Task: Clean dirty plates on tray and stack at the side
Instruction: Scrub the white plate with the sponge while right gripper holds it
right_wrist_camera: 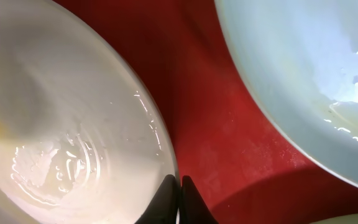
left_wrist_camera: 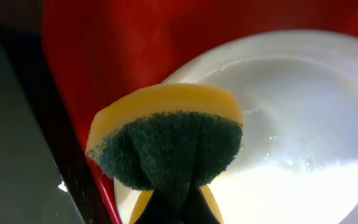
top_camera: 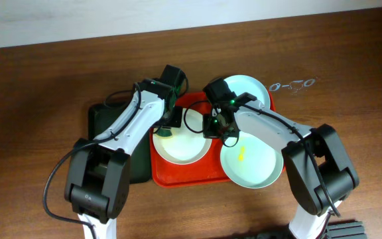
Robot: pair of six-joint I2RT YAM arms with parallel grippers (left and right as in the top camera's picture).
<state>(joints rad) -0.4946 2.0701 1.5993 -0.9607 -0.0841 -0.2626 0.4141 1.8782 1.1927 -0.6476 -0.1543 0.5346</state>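
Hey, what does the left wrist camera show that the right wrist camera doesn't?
Only the left wrist view: a yellow sponge with a green scouring face, pinched from above, and the dark green tray at the left edge. Only the right wrist view: a pale mint plate at upper right, and the right fingers closed at the white plate rim. Both: the white plate on the red tray.

Surface: brown wooden table (top_camera: 38, 99), pale wall along its far edge | Middle: red-orange tray (top_camera: 181, 178) with raised rim, lying flat | Just beside its left side: dark green tray (top_camera: 101, 119) | Towards far right corner: small clear object (top_camera: 294, 84), too small to identify, apart from both trays
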